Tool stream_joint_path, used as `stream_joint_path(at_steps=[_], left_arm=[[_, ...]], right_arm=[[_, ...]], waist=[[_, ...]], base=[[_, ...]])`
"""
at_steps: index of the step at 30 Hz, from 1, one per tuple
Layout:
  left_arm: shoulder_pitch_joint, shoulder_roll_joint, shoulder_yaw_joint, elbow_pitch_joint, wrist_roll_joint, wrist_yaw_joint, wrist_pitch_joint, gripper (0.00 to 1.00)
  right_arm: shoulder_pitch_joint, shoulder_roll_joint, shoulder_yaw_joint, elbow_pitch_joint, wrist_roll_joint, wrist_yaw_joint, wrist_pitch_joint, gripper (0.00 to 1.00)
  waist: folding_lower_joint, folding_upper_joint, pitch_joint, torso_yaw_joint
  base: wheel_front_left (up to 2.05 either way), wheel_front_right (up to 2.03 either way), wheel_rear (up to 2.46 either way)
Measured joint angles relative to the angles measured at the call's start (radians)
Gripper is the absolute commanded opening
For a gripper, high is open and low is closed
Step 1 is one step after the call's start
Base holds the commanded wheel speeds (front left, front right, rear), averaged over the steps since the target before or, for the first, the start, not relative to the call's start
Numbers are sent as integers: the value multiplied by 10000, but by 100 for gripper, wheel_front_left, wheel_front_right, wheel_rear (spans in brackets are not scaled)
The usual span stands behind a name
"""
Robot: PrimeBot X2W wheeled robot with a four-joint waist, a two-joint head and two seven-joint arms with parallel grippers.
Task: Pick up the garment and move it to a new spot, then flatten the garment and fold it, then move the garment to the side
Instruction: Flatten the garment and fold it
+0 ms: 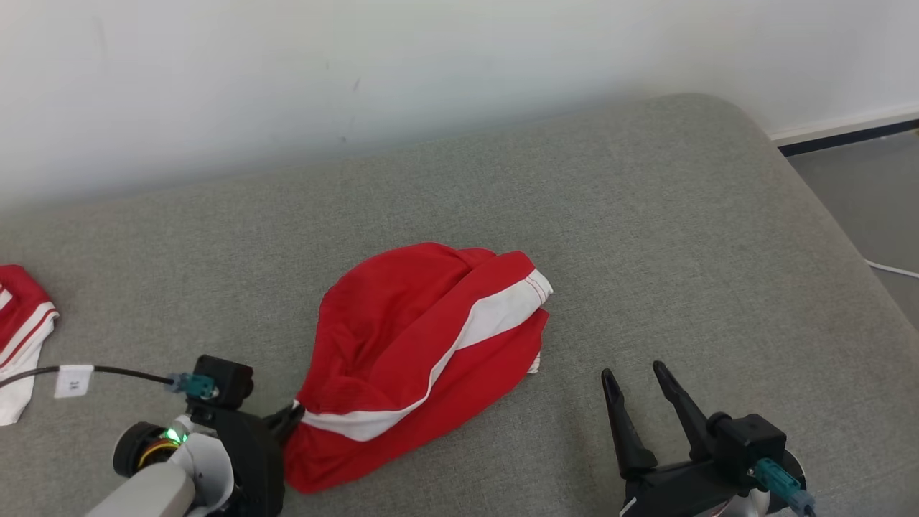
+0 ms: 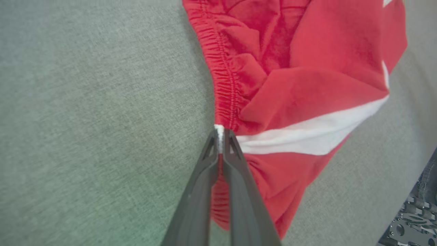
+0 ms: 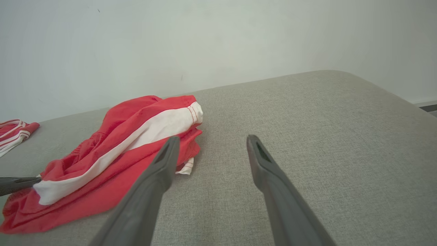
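The left gripper (image 2: 221,133) pinches the red garment (image 1: 423,337) at its waistband; the right gripper (image 1: 634,370) points forward nearby, fingers spread

Right gripper (image 3: 212,139) spread wide, crumpled red garment (image 3: 112,160) beside — grey cushion (image 3: 324,136)

The red shorts (image 1: 416,345) are thin, soft cloth, matt, with a white band of the same cloth and a puckered elastic waistband (image 2: 224,85); the cushion (image 1: 646,237) is covered in coarse grey woven upholstery, matt and slightly nubbly; the left gripper (image 2: 220,131) and right gripper (image 3: 211,143) have smooth, dark, dull plastic; the wall (image 1: 359,72) looks like flat, matt white paint; the black cable (image 1: 129,372) carries a papery white label (image 1: 74,380).
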Motion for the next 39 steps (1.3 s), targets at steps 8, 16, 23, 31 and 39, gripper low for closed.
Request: stream_joint_path(at_steps=[8,16,23,31,39], left_arm=[[-57,-96,665,410,-855,0,-1058,0],[160,105,1009,-59,-1958,0,-1231,0],[24,330,999,-221,-2104,0,-1250,0],[-221,353,821,-219,-2136,0,-1267,0],[-356,347,665,-217,-2236,0,-1379,0]], right_arm=[[-754,-263,305,111,-73,2,1035,100],[-2486,-886,500,867,606,2,3250,100],[-3999,-1035,692,2040,1266,2,4951,100],[-5027,-1041,1289,3101,1668,2,5718,100],[-5620,-963,1726,3977,1862,2,5680,94]], waist=[[1,1,173,287],[-1,1,329,600],[0,0,465,770],[-1,0,578,954],[0,0,698,1054]], base=[[0,0,0],[0,0,0],[0,0,0],[0,0,0],[0,0,0]])
